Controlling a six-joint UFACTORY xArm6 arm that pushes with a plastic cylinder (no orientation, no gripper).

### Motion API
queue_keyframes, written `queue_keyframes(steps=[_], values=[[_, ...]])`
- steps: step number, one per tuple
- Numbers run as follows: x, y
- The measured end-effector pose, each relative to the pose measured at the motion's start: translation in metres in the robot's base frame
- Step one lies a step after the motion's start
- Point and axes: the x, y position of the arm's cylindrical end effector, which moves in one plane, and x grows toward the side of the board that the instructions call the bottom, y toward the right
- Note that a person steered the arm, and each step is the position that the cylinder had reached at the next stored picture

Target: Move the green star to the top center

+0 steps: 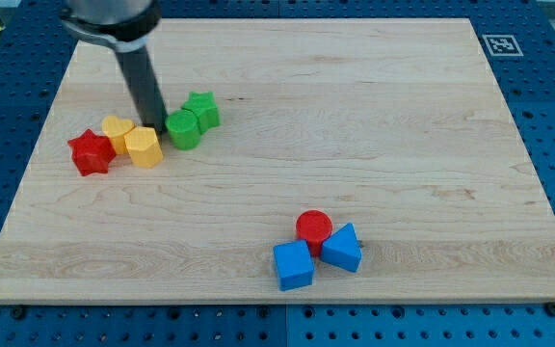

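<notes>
Fingers there are none on this arm, so nothing opens, shuts or grips. It ends in a straight dark rod, and the tip sits on the pale, fine-grained wooden table, squeezed between the yellow hexagonal block and the green round block, close to both.

And the target? The green star-shaped block lies in the upper left part of the table, touching the green round block on its upper right. It is well short of the top centre and screened from the tip by its round neighbour.

That is the danger. A push from here would likely meet the round block first and drive the pair together. A curved face against star points could squirt the star off sideways or spin it. The line also looks too flat, aiming rightward instead of up. A sweep round could clip the second yellow block or the red star block.

All the blocks look smooth, matte and hard-edged, so they should slide easily.
</notes>
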Motion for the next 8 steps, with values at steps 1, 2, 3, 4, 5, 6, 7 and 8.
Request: queue_keyframes(steps=[1, 2, 3, 4, 5, 6, 7, 8], values=[[-0.028, 0.064], [-0.053, 0.087], [-0.047, 0.068], [-0.064, 0.071], [-0.093, 0.085], [-0.070, 0.092], [-0.055, 0.123], [-0.084, 0.133]])
